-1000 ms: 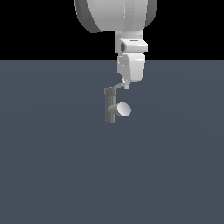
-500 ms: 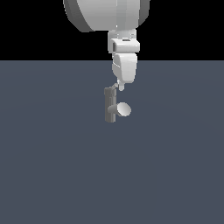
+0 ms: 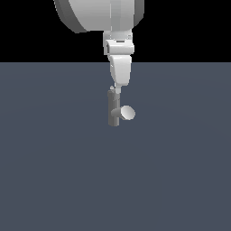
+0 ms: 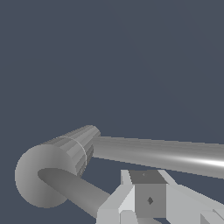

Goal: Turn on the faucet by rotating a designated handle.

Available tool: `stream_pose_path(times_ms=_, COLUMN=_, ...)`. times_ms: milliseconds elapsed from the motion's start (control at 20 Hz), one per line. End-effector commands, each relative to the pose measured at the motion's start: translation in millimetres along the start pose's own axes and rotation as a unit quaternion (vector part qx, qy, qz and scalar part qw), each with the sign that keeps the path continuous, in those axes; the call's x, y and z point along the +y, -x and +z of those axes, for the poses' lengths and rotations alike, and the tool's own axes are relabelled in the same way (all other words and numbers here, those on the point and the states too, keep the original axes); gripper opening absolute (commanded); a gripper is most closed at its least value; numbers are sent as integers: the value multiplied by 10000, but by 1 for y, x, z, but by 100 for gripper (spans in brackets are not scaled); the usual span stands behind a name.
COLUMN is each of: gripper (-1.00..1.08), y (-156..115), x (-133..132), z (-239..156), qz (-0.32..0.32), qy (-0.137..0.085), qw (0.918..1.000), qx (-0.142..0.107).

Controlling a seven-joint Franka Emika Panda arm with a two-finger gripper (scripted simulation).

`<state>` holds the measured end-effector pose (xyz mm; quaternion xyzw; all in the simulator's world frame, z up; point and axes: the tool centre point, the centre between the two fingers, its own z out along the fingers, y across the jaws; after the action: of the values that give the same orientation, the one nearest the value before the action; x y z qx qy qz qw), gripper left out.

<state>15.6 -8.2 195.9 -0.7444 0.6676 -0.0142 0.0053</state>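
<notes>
One gripper (image 3: 116, 89) directly above faucet (image 3: 113, 113) post top, at 12 o'clock of it; finger spread cannot be told; handle (image 4: 166, 154) beside fingers (image 4: 148, 199); spout at post's 3 o'clock

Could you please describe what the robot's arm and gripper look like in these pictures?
The arm is a large, smooth, rounded body in pale grey-white with darker grey shading, narrowing into a boxy white wrist block. The gripper below tapers in angular white facets. The wrist view shows faceted grey and white finger parts and a small dark diamond mark. No cables or lettering are visible.
</notes>
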Motion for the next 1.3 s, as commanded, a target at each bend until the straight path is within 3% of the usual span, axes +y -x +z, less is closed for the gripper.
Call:
stream_pose_path(times_ms=0, gripper=-100, y=24, x=-6, z=4, qz=-120, qy=30, qw=9999, qx=-27)
stream_pose_path(times_ms=650, gripper=-100, y=88, x=-32, z=13, qz=-270, qy=130, qw=9995, qx=-73)
stream_pose_path(times_ms=700, gripper=-100, y=88, x=-32, z=13, qz=-270, qy=130, qw=9995, qx=-73)
stream_pose_path(times_ms=750, gripper=-100, y=33, x=-33, z=0, qz=119, qy=43, qw=9999, qx=38)
stream_pose_path(times_ms=1250, gripper=-100, y=55, x=-60, z=5, qz=-27, qy=77, qw=10000, qx=-4)
